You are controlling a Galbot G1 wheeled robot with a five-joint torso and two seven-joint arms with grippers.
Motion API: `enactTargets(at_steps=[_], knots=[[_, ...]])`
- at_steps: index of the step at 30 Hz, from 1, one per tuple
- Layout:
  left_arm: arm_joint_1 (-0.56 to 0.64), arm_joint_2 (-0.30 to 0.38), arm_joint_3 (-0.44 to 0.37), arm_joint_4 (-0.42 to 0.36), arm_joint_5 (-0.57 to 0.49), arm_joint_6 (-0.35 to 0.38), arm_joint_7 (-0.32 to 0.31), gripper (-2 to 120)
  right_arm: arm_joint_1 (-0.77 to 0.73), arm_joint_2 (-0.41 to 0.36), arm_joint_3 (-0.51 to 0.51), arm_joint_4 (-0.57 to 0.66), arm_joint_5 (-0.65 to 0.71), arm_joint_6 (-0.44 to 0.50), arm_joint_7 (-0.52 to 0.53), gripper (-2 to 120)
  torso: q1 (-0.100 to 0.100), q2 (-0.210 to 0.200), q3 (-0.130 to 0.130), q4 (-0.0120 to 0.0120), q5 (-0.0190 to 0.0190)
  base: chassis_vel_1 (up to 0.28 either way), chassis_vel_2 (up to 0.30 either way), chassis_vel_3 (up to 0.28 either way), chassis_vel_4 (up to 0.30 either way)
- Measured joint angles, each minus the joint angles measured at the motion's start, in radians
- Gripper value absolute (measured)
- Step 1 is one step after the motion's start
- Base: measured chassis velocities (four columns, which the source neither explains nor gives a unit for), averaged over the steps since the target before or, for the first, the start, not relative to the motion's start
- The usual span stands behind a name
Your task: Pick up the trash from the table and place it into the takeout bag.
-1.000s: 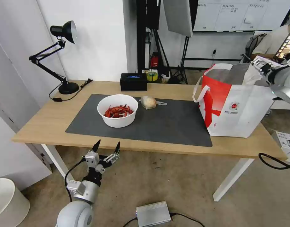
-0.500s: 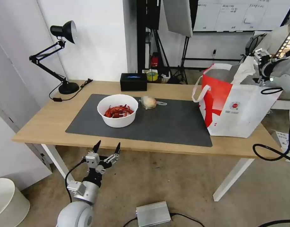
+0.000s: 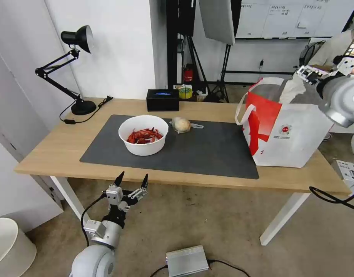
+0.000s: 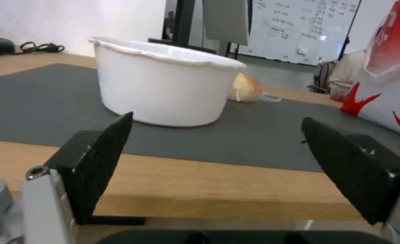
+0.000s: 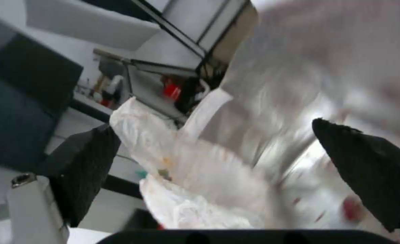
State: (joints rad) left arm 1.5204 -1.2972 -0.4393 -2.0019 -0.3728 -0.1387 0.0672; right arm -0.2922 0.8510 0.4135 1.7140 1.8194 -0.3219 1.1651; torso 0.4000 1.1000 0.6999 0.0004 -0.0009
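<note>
Over the takeout bag's (image 3: 288, 130) open mouth, the right gripper (image 5: 218, 162) has its jaws spread wide, the crumpled tissue (image 3: 293, 87) draped at the rim (half in). It should clear the foil lining before withdrawing. The left gripper (image 3: 131, 181) hangs open in front of the table (image 3: 50, 150).

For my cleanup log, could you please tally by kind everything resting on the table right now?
Trash on the mat: 2, the bowl of crayfish shells and the yellowish plastic wad
Takeout bag: 1
Black desk lamp: 1
Small black box: 1
Dark grey mat: 1
Total: 6
</note>
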Motion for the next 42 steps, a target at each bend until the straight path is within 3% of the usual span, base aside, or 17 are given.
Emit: enactTargets(at_steps=[11, 19, 22, 27, 29, 31, 32, 35, 42], knots=[[0.012, -0.011, -0.013, -0.004, 0.0, -0.006, 0.004, 100, -0.018, 0.056, 0.108, 0.002, 0.12, 0.138, -0.051, 100, 0.0, 0.0, 0.0, -0.0004, 0.0009, 0.0, 0.0, 0.0, 0.0], [0.01, -0.019, -0.009, -0.007, 0.005, -0.007, 0.004, 100, -0.081, 0.016, 0.091, 0.092, 0.09, 0.067, -0.078, 100, 0.0, 0.0, 0.0, -0.0006, 0.0009, 0.0, 0.0, 0.0, 0.0], [0.009, -0.02, -0.003, -0.005, 0.009, -0.007, 0.006, 100, -0.16, -0.02, 0.061, 0.178, -0.038, 0.005, -0.172, 100, 0.0, 0.0, 0.0, -0.0003, 0.0008, 0.0, 0.0, 0.0, 0.0], [0.008, -0.022, 0.003, -0.003, 0.011, -0.008, 0.006, 100, -0.26, -0.05, 0.042, 0.25, -0.241, -0.023, -0.309, 100, 0.0, 0.0, 0.0, -0.0006, 0.0009, 0.0, 0.0, 0.0, 0.0], [0.01, -0.023, 0.002, -0.003, 0.013, -0.01, 0.006, 100, -0.324, -0.062, 0.04, 0.28, -0.357, -0.021, -0.422, 100, 0.0, 0.0, 0.0, -0.0005, 0.001, 0.0, 0.0, 0.0, 0.0], [0.011, -0.023, 0.001, -0.004, 0.013, -0.011, 0.007, 100, -0.382, -0.074, 0.045, 0.302, -0.46, -0.004, -0.538, 100, 0.0, 0.0, 0.0, -0.0004, 0.0009, 0.0, 0.0, 0.0, 0.0], [0.011, -0.023, 0.001, -0.004, 0.013, -0.011, 0.007, 100, -0.382, -0.074, 0.045, 0.302, -0.46, -0.004, -0.538, 100, 0.0, 0.0, 0.0, -0.0004, 0.0009, 0.0, 0.0, 0.0, 0.0], [0.013, -0.023, -0.002, -0.008, 0.013, -0.011, 0.007, 100, -0.462, -0.088, 0.058, 0.329, -0.595, 0.034, -0.669, 99, 0.0, 0.0, 0.0, -0.0006, 0.0009, 0.0, 0.0, 0.0, 0.0], [0.023, -0.032, -0.005, -0.02, 0.015, -0.013, 0.007, 100, -0.6, -0.067, 0.07, 0.384, -0.763, 0.111, -0.816, 99, 0.0, 0.0, 0.0, -0.0005, 0.0008, 0.0, 0.0, 0.0, 0.0]])
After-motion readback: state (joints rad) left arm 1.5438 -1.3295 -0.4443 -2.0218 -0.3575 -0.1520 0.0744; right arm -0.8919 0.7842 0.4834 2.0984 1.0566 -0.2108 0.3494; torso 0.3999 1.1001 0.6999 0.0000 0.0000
